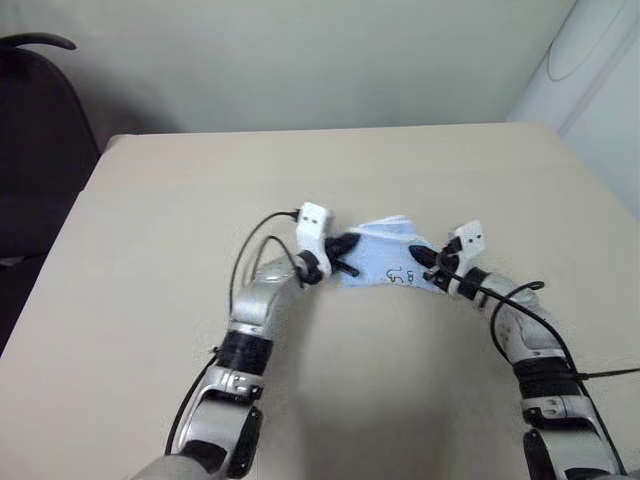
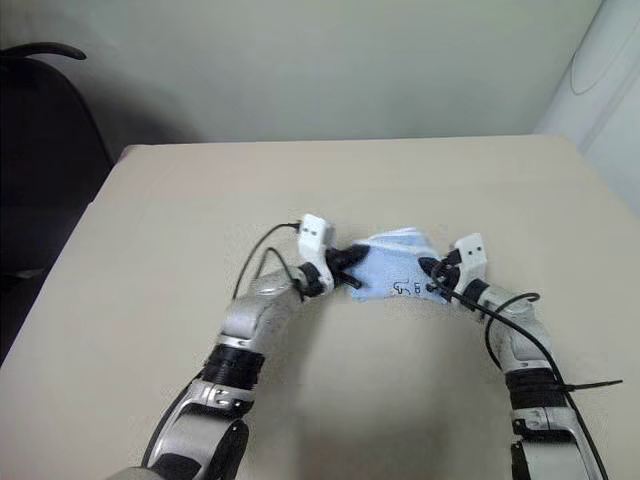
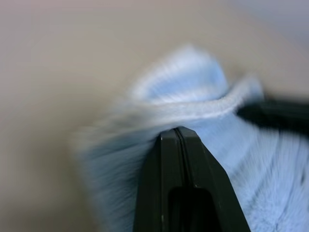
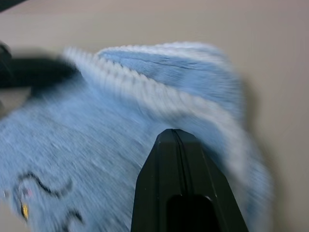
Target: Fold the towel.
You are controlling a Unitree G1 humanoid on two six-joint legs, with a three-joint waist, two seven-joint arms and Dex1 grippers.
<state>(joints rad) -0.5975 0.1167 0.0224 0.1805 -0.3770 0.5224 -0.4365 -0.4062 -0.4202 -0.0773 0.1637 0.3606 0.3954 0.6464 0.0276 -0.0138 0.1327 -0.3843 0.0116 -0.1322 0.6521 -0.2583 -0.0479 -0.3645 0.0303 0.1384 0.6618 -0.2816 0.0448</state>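
With our left gripper (image 1: 345, 243) and right gripper (image 1: 420, 257) each pinched on an end of the towel (image 1: 385, 255), bunched mid-table (image 1: 150, 220), we judge the fold nearly done.

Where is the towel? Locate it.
In the head views the towel lies bunched near the middle of the table, stretched between the left gripper and right gripper.

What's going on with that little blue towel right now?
Left gripper and right gripper shut on towel, opposite ends. Towel bunched on table. Nothing blocking.
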